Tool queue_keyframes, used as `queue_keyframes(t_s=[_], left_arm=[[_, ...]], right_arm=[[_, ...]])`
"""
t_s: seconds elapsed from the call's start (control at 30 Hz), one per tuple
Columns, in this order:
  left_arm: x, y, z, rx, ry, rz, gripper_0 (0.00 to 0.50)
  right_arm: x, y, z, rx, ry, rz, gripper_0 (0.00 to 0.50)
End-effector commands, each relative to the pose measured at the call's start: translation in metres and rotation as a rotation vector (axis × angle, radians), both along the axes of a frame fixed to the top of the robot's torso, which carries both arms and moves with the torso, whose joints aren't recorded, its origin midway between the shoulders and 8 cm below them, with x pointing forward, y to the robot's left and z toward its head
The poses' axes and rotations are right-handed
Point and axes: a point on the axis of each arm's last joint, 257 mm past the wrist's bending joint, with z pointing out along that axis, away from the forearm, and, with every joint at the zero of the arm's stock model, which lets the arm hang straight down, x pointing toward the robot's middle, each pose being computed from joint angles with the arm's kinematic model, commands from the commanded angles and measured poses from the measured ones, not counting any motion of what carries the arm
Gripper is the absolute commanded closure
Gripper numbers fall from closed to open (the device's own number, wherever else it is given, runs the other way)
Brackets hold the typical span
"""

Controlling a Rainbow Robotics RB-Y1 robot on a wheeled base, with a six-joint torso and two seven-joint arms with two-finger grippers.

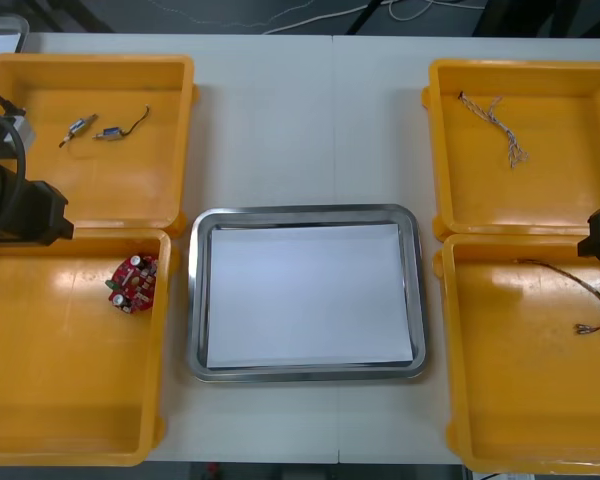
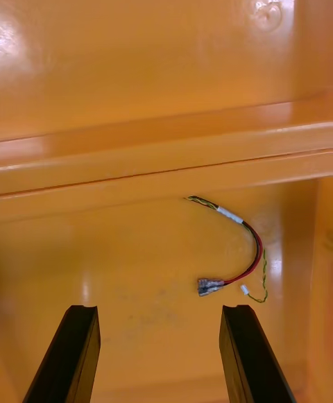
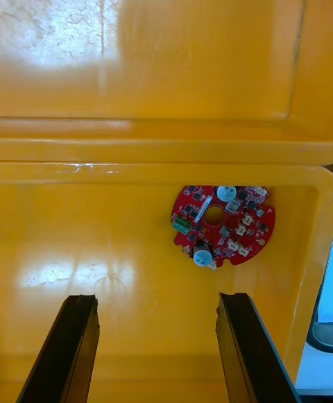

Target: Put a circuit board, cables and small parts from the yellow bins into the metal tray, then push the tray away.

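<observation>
Opening step, judged from the layout: the metal tray point(image 1: 305, 213), white inside, holds nothing, and every item lies in its bin. The left gripper point(image 3: 157, 299) hangs over the near left yellow bin point(image 1: 70, 440) with its fingers spread wide and nothing between them. The round red circuit board point(image 3: 222, 225) lies on the bin floor ahead of the fingertips, in line with one finger rather than centred in the gap, close to the bin's corner. The right gripper point(image 2: 159, 309) hangs likewise over the near right yellow bin point(image 1: 520, 420), fingers wide and empty. The red and yellow cable point(image 2: 239, 254) curves ahead of the fingertips, its connector end just inside the gap beside one finger. The next move probably calls for a sideways correction to centre the chosen item between the fingers, then a descent to the bin floor and a closure; the flat board near the wall may prove awkward to pinch. The wrist views settle finger spread and alignment. The front view adds the tray between the bins, the twisted blue and white cable point(image 1: 495, 125) in the far right bin and the small metal parts point(image 1: 80, 127) in the far left bin.
</observation>
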Motion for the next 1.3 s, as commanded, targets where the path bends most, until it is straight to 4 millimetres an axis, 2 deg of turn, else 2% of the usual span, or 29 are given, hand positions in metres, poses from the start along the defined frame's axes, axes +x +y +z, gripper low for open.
queue_keyframes(t_s=[0.03,0.27,0.53,0.7,1.0,1.1,1.3], left_arm=[[-0.007,0.007,-0.009,-0.013,-0.060,0.040,0.000],[-0.010,0.005,-0.033,-0.032,-0.089,0.041,0.000],[-0.020,0.006,-0.059,-0.007,-0.036,0.025,0.000],[-0.018,0.001,-0.073,0.001,-0.041,0.059,0.000],[-0.019,-0.021,-0.076,-0.006,-0.020,0.039,0.000],[-0.020,-0.025,-0.078,0.008,-0.003,-0.002,0.026],[-0.022,-0.031,-0.082,0.006,0.025,-0.030,0.026]], right_arm=[[-0.008,-0.029,0.000,0.007,-0.025,-0.083,0.000],[-0.015,-0.035,-0.014,0.078,-0.032,-0.217,0.000],[-0.020,-0.040,-0.030,0.155,-0.051,-0.363,0.000],[-0.020,-0.049,-0.037,0.160,-0.082,-0.404,0.000],[-0.028,-0.063,-0.055,0.162,-0.096,-0.449,0.000],[-0.029,-0.068,-0.062,0.180,-0.099,-0.472,0.000],[-0.034,-0.072,-0.074,0.210,-0.084,-0.512,0.000]])
